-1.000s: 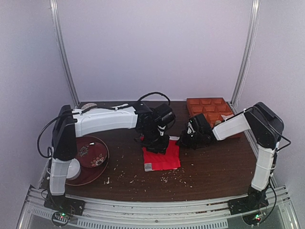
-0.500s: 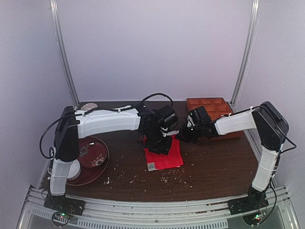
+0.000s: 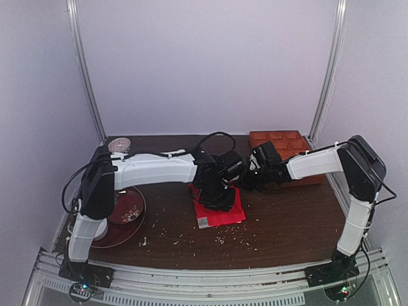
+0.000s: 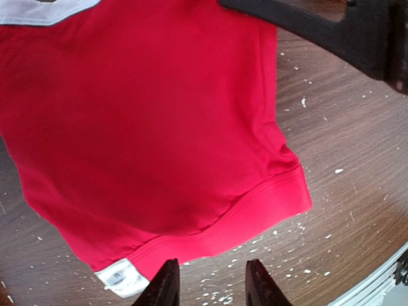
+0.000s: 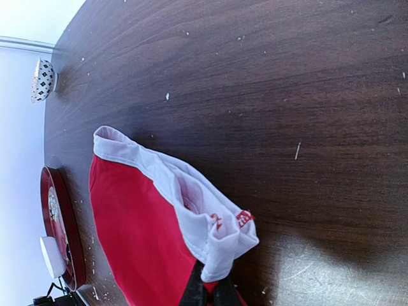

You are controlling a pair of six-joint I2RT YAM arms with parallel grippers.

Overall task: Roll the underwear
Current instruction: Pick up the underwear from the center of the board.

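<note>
Checking the top external view first, I find the underwear (image 3: 224, 214) lying on the table (image 3: 287, 217) at centre, between the two arms. The left gripper (image 3: 215, 199) hangs over its far half, and the right gripper (image 3: 246, 183) sits at its far right corner. A compartment tray (image 3: 280, 141) stands behind the right arm. A patterned plate (image 3: 127, 207) lies well to the left.

In the left wrist view, red cloth fills most of the frame, with the hem nearest the fingers. The left claw is spread. Only bare wood shows between its tips, and it holds nothing. A white tag (image 4: 120, 280) sits at the hem corner, and its print is too small for me to read.

In the right wrist view, the right claw is pressed together on a corner of the white waistband (image 5: 172, 178), pinching it and holding it raised off the wood. The red body lies flat beside it. Red lettering shows on the band near the pinch, but I cannot make out the letters.

I judge that the roll is only starting: the leading edge is picked up, and no turn is laid yet. The next move calls for carrying the pinched corner low over the red body toward the hem. The left claw should take or pin the other side so the cloth does not skew.
</note>
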